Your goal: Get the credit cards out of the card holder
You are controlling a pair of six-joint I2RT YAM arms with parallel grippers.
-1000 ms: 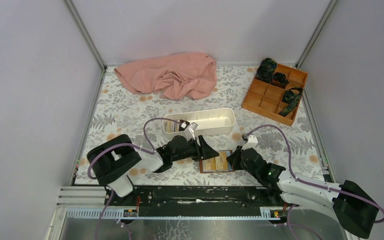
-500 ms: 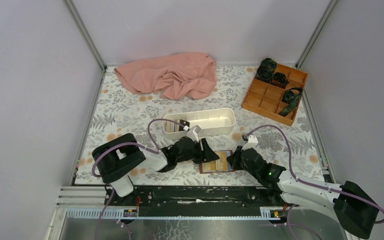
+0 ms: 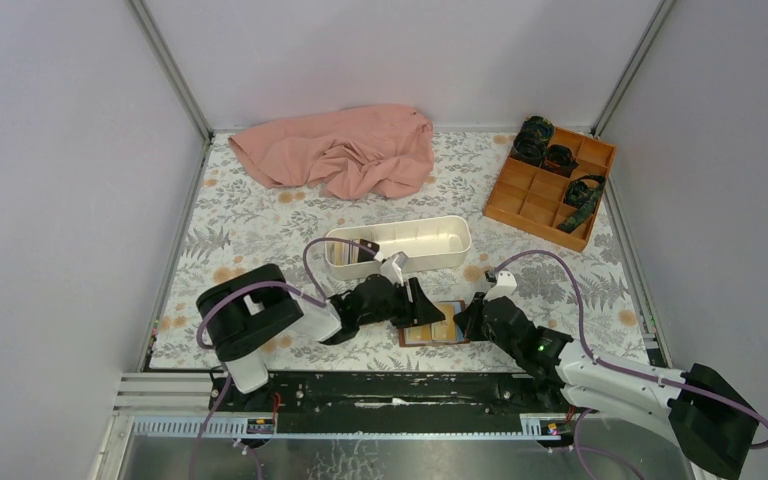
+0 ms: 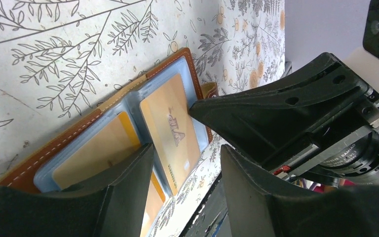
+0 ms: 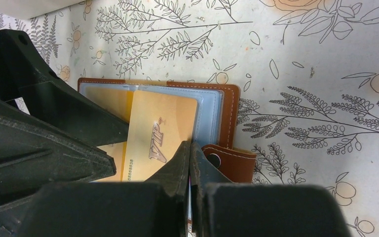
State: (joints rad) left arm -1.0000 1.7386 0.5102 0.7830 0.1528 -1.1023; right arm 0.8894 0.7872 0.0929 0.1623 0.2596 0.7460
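Open card holder (image 3: 438,325) lies flat on the floral worktop (image 3: 260,220), near-centre, just on the near side of the white tray (image 3: 415,243), between the two arms. The cards (image 4: 94,153) are all in it, none lying loose on the worktop: yellow-orange ones in clear sleeves on both pages. The VIP card (image 5: 160,136) is on the right page, lying slightly tilted over its sleeve. Left end effector (image 3: 422,308) comes in low from the left over the holder's left part. It is partly open, gripping nothing. In its wrist view one jaw covers the left page, the other stands off the holder's near edge, and the VIP card's end shows in the gap. Right end effector (image 5: 190,148) comes in from the right, jaws closed tight together. Its tips are down at the VIP card's near-right edge, just beside the snap tab (image 5: 229,160). Cannot tell whether anything is pinched between them. The two end effectors are very near each other over the holder. The tray has a few things at its left end, too small to tell what. Pink cloth (image 3: 340,150) is crumpled at far centre-left. Orange box (image 3: 550,185) is at far right, with dark items in some of its far and right compartments.
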